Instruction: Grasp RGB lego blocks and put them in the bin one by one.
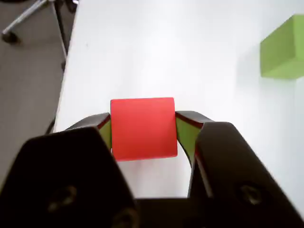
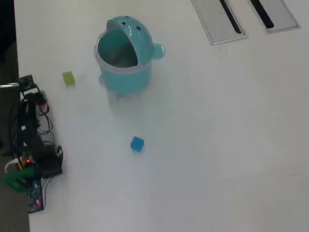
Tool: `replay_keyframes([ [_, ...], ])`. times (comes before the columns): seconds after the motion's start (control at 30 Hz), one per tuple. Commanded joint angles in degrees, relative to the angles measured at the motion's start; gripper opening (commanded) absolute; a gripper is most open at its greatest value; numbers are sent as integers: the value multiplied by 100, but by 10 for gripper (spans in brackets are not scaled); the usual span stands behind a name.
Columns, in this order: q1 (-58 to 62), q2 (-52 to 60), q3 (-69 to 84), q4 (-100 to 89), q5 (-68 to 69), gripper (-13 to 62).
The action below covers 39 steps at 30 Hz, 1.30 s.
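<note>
Red cube-like plastic block [image 1: 142,128] sits clamped between the two jaws of the black gripper [image 1: 143,129], above a white matte table [image 1: 156,52]. Grey floor and chair legs [image 1: 35,14] beyond the table's left edge. No legible writing. Yellow-green block [image 1: 284,47] ahead-right of gripper, cut by frame. Overhead: round teal bin [image 2: 124,58], small blue block [image 2: 137,144]; the arm [image 2: 30,140] is mostly hidden in cabling.

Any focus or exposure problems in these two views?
Wrist view: gripper body is a dark blur up close, red block soft-edged, table washed out white. Overhead view: even light, faint shadows, bin and blue block reasonably sharp.
</note>
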Motion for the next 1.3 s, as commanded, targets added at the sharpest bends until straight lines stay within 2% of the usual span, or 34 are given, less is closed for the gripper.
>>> replay_keyframes([
  [0.0, 35, 571, -352, 123, 105, 122],
  [0.07, 62, 835, -334, 132, 132, 100],
  [0.33, 229, 1881, -369, 141, 448, 100],
  [0.5, 729, 2681, -527, 70, 712, 100],
  [0.63, 1116, 2892, -1195, 44, 976, 100],
  [0.83, 1863, 2777, -2347, 53, 1037, 99],
  [0.93, 2215, 2232, -3313, 53, 1143, 99],
  [1.13, 2522, 1661, -4069, 35, 1134, 97],
  [1.17, 2558, 1459, -4236, -439, 1178, 24],
  [1.27, 2742, 782, -4992, -527, 1222, 24],
])
